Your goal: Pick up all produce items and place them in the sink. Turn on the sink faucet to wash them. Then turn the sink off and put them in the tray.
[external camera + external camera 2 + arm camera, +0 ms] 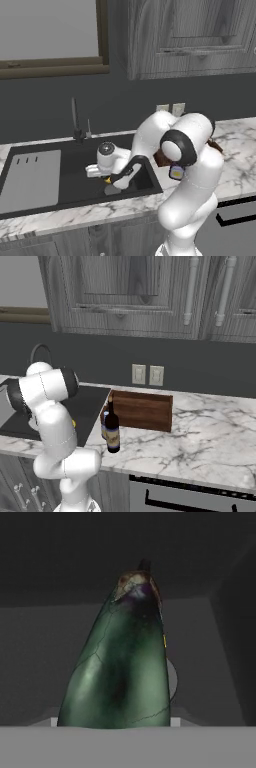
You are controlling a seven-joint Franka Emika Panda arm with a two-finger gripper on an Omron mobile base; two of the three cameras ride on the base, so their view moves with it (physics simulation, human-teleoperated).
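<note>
In the hand view a dark green oval produce item (122, 667) rises between the jaws and hides the fingertips, so my gripper (115, 722) looks shut on it. A thin yellow edge of the lemon-like fruit (164, 641) peeks out behind it, with the silver drain (173, 679) just beyond. From the left base camera, the gripper (116, 186) is down inside the dark sink (75, 172), near its middle, with the yellow fruit (106, 180) beside it. The faucet (75, 119) stands at the sink's back rim. The wooden tray (142, 410) lies on the counter right of the sink.
A dark wine bottle (112, 432) stands in front of the tray's left end, with a small bottle (104, 425) close behind it. The light grey drainboard (30, 177) takes up the sink's left part. Marble counter (200, 441) stretches to the right. Cabinets hang overhead.
</note>
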